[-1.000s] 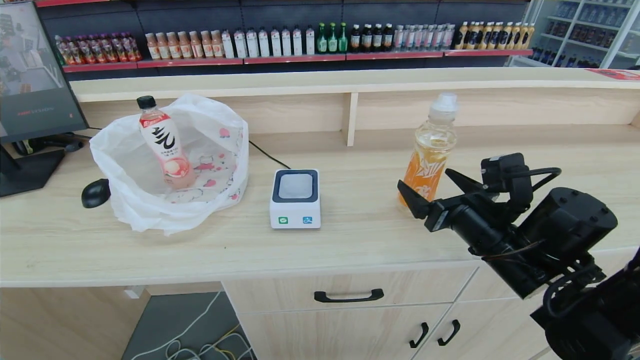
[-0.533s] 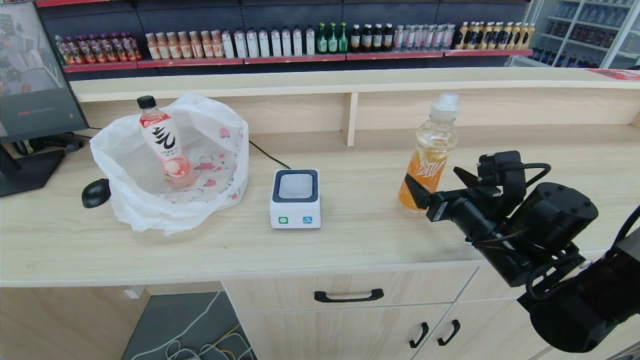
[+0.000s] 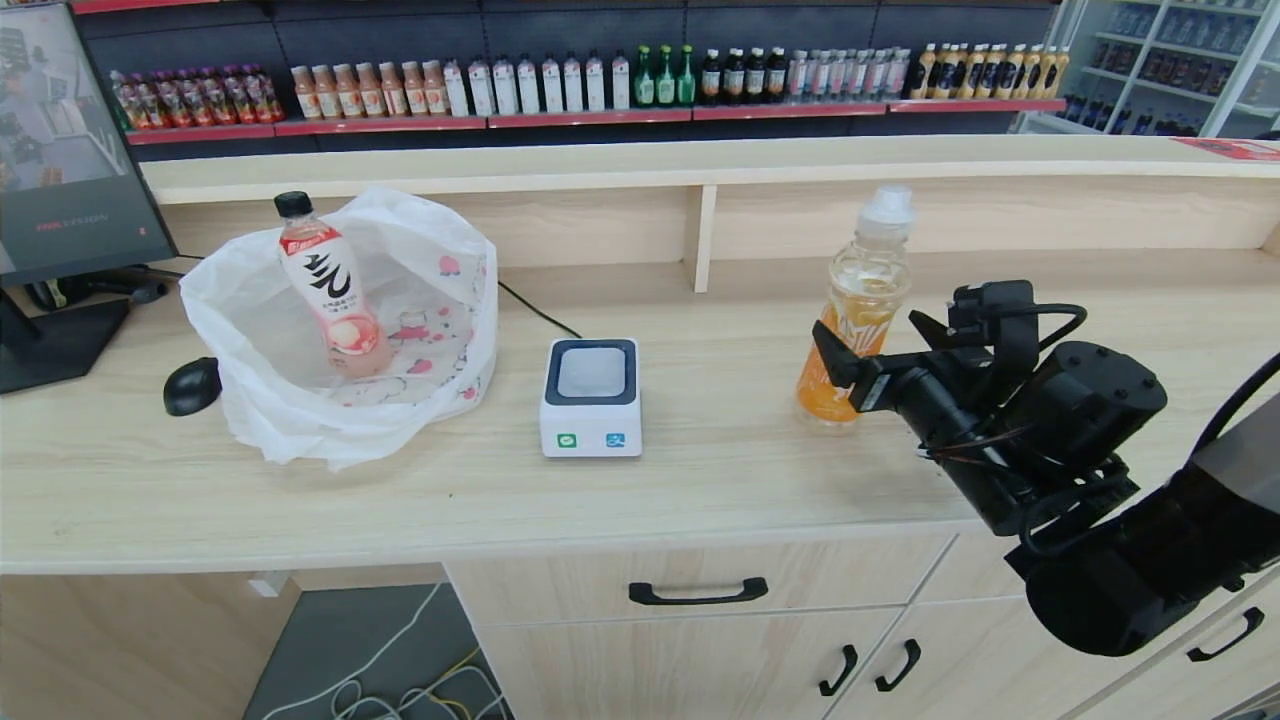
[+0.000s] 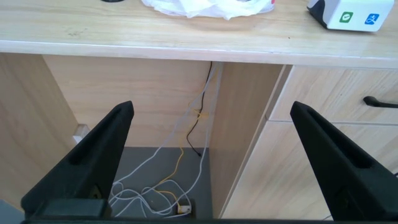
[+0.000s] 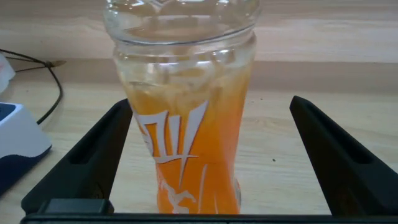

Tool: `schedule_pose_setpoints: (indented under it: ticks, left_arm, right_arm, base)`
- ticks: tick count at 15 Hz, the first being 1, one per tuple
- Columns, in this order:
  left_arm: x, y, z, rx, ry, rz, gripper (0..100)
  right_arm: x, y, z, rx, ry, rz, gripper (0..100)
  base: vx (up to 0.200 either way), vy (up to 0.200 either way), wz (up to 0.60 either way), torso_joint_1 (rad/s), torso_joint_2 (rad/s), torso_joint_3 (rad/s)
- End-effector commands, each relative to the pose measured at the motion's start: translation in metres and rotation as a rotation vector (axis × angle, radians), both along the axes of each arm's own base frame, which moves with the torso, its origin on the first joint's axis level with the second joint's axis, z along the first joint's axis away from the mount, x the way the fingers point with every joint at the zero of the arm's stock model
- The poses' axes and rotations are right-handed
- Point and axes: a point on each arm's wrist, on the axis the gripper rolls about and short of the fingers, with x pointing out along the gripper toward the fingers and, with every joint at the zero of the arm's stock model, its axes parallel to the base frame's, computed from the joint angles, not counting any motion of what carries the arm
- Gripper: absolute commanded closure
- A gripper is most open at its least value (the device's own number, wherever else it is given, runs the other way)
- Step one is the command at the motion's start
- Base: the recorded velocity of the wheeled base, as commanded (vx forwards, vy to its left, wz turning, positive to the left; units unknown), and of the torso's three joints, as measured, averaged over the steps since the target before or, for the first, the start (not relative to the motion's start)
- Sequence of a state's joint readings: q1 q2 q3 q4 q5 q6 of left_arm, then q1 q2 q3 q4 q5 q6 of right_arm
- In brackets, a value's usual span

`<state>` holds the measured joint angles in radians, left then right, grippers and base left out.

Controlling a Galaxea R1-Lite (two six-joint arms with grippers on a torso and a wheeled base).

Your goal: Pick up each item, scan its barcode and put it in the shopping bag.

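The orange drink bottle (image 3: 858, 310) stands upright on the bench (image 3: 700, 490), well to the right of the scanner (image 3: 591, 396) and far from the shopping bag (image 3: 250, 400), which already holds a pink bottle (image 3: 330, 300). The right claw (image 3: 868, 330) is spread wide at label height. In the right wrist view the bottle sits between its two fingers with a gap on each side, so nothing is gripped yet.

The bottle looks like thin, smooth plastic, mostly full, so probably fairly heavy for its width, a bit slippery, and soft under a hard squeeze. Being tall and narrow, it would tip if nudged on one side. The pinched waist around the label seems the safest hold. No barcode is visible.

The left claw (image 4: 211, 109) hangs apart and empty in front of the bench edge.
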<state>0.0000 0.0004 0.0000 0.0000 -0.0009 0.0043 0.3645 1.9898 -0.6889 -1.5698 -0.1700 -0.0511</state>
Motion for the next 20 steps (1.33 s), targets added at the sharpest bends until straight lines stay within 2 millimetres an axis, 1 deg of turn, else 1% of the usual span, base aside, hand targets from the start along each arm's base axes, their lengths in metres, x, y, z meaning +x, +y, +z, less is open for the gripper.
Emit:
schedule_pose_setpoints:
  ticks: [1,2,3,10,13,16,18,20]
  left_arm:
    - [0.0,0.0,0.0,0.0,0.0,-0.002,0]
    - [0.0,0.0,0.0,0.0,0.0,0.001,0]
    - [0.0,0.0,0.0,0.0,0.0,-0.002,0]
    - [0.0,0.0,0.0,0.0,0.0,-0.001,0]
    - [0.0,0.0,0.0,0.0,0.0,0.001,0]
    - [0.0,0.0,0.0,0.0,0.0,-0.002,0]
    - [0.0,0.0,0.0,0.0,0.0,-0.001,0]
    - [0.0,0.0,0.0,0.0,0.0,0.001,0]
  right_arm:
    - [0.005,-0.004,-0.002,0.0,0.001,-0.015,0]
    - [0.006,-0.004,-0.002,-0.002,0.0,-0.017,0]
    - [0.012,-0.005,-0.005,-0.002,0.0,-0.023,0]
    - [0.032,0.002,-0.011,0.005,-0.017,-0.023,0]
    - [0.036,0.004,-0.012,0.008,-0.024,-0.02,0]
    - [0.039,0.005,-0.016,0.007,-0.014,-0.02,0]
    - [0.043,0.006,-0.013,0.017,-0.032,-0.018,0]
    - [0.046,0.007,-0.018,0.013,-0.022,-0.018,0]
  base:
    - [0.0,0.0,0.0,0.0,0.0,0.0]
    - [0.0,0.0,0.0,0.0,0.0,0.0]
    - [0.0,0.0,0.0,0.0,0.0,0.0]
    - [0.0,0.0,0.0,0.0,0.0,0.0]
    - [0.0,0.0,0.0,0.0,0.0,0.0]
    - [0.0,0.0,0.0,0.0,0.0,0.0]
    - [0.0,0.0,0.0,0.0,0.0,0.0]
    - [0.0,0.0,0.0,0.0,0.0,0.0]
